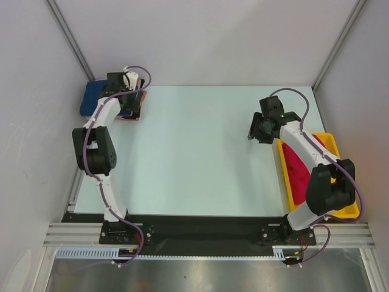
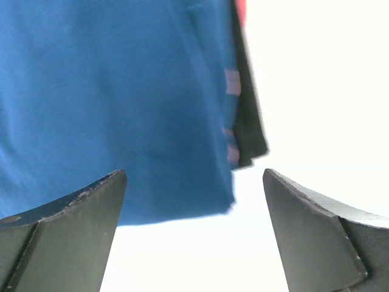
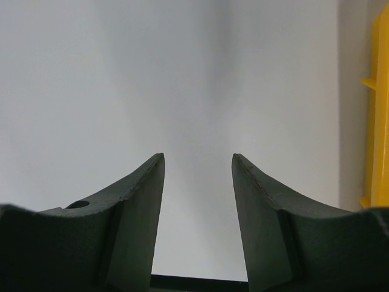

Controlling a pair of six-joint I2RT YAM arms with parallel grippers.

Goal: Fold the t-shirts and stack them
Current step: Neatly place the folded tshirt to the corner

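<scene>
A folded stack of t-shirts sits at the table's far left corner, with the navy blue shirt (image 1: 92, 97) on top and a pink edge (image 1: 132, 116) showing beneath. In the left wrist view the blue shirt (image 2: 109, 103) fills the left side, with black (image 2: 248, 128), lavender and red layers at its right edge. My left gripper (image 1: 129, 101) (image 2: 194, 173) hovers open and empty over the stack's near edge. A crimson shirt (image 1: 302, 169) lies bunched in the yellow tray (image 1: 331, 143). My right gripper (image 1: 253, 132) (image 3: 198, 156) is open and empty above bare table, just left of the tray.
The yellow tray's wall (image 3: 380, 109) shows at the right edge of the right wrist view. White enclosure walls close in the back and both sides. The pale table (image 1: 200, 152) spreads between the two arms.
</scene>
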